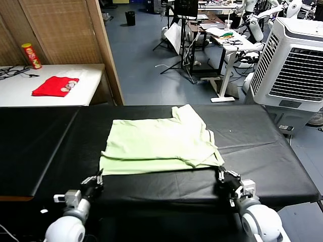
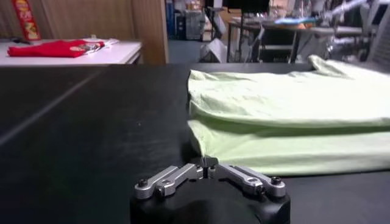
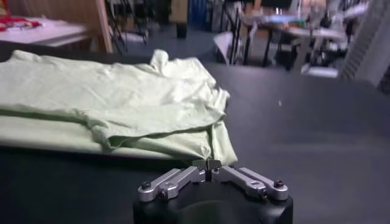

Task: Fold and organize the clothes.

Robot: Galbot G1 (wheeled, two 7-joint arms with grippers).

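Hands — left (image 1: pixel 99 177), right (image 1: pixel 220 174) — pinch T-shirt's (image 1: pixel 159 143) near hem corners, fingers together.

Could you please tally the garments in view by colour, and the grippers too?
Pale green T-shirt: 1
Red folded garment: 1
Grippers: 2, left gripper and right gripper, each shut on a near corner of the T-shirt
Total: 4

Thin soft cloth T-shirt (image 1: pixel 159 143), matt black table (image 1: pixel 262 151)

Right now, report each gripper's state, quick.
Left gripper: closed on the near left corner of the T-shirt.
Right gripper: closed on the T-shirt's near right corner.
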